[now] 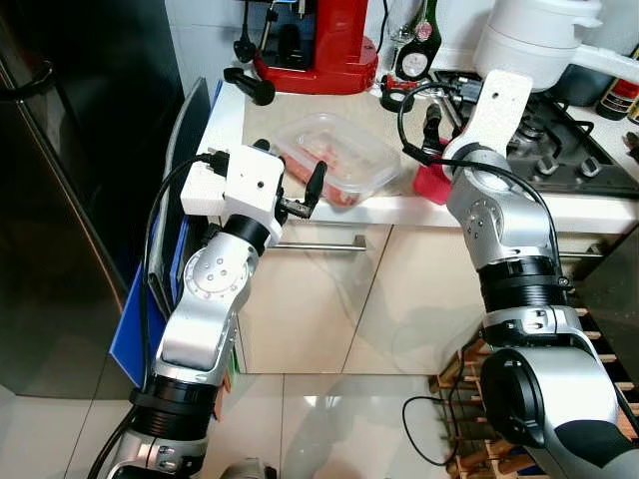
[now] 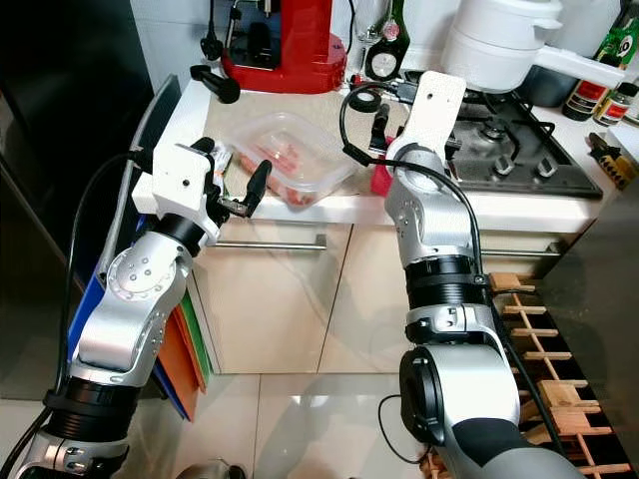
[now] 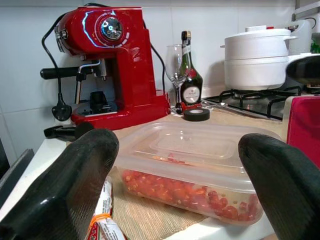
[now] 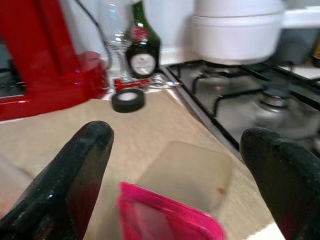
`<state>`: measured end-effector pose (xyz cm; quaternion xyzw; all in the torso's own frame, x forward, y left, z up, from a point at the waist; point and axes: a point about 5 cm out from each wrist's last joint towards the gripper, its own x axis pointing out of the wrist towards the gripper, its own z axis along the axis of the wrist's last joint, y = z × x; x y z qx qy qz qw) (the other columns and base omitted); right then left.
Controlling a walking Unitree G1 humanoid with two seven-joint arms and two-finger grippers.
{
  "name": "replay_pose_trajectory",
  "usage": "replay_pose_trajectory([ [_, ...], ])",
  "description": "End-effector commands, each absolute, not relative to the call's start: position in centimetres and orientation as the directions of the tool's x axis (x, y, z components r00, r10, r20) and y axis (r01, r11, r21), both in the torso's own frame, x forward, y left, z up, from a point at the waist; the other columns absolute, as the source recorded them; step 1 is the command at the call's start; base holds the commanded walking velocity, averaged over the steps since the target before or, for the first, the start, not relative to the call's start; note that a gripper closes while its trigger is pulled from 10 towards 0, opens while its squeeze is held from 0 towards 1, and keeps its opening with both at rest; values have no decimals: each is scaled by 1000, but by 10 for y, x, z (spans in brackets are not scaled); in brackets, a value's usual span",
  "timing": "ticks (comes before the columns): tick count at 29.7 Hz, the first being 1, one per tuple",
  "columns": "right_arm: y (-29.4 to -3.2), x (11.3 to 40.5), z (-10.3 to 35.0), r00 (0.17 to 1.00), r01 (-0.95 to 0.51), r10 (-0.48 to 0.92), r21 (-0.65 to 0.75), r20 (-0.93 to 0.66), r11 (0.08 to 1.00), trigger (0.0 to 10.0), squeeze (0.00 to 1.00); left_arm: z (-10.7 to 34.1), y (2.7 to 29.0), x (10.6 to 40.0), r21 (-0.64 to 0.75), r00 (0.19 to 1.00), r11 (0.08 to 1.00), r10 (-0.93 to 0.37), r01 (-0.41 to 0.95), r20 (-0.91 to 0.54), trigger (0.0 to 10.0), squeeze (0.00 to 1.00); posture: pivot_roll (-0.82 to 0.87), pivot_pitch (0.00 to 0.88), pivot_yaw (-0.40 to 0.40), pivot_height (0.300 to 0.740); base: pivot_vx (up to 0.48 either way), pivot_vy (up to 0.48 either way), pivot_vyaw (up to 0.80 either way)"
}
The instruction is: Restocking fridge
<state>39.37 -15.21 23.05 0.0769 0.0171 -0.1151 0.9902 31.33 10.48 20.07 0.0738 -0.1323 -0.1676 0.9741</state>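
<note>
Both tools stand released at the table's front edge: the left tool (image 3: pixel 175 200) gapes just before a clear lidded container (image 1: pixel 337 158) of red pieces, and the right tool (image 4: pixel 175 180) gapes over a pink-lidded box (image 4: pixel 167 215). Beyond, a red coffee machine (image 1: pixel 319 40) stands at the back edge.

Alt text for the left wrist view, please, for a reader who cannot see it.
The left end effector, fingers open, faces a clear lidded tub of red food on a worktop. Behind stand a red coffee machine, a dark bottle, a wine glass, a tape roll and a white pot on the hob.
</note>
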Motion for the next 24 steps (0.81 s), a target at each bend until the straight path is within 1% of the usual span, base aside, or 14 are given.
replay_pose_trajectory([
  [1,-158,391,233,962,271,-266,160,-53,949,10000,0,204,105,312,192,908,934,-342,300,241,10000,0,118,0,-75,740,0,0,0],
  [12,-149,389,226,959,270,-243,210,-149,940,10000,0,206,105,314,192,908,935,-339,297,248,10000,0,111,0,-77,740,0,0,0],
  [15,-147,390,224,957,267,-236,201,-168,942,10000,0,206,105,314,189,909,937,-335,294,250,10000,0,113,0,-81,740,0,0,0],
  [17,-150,391,221,951,280,-247,179,-186,943,10000,0,206,105,314,187,909,938,-333,292,251,10000,0,114,0,-83,740,0,0,0],
  [24,-153,391,207,939,296,-254,168,-232,940,10000,0,206,106,313,183,911,940,-327,287,252,10000,0,115,0,-85,740,0,0,0],
])
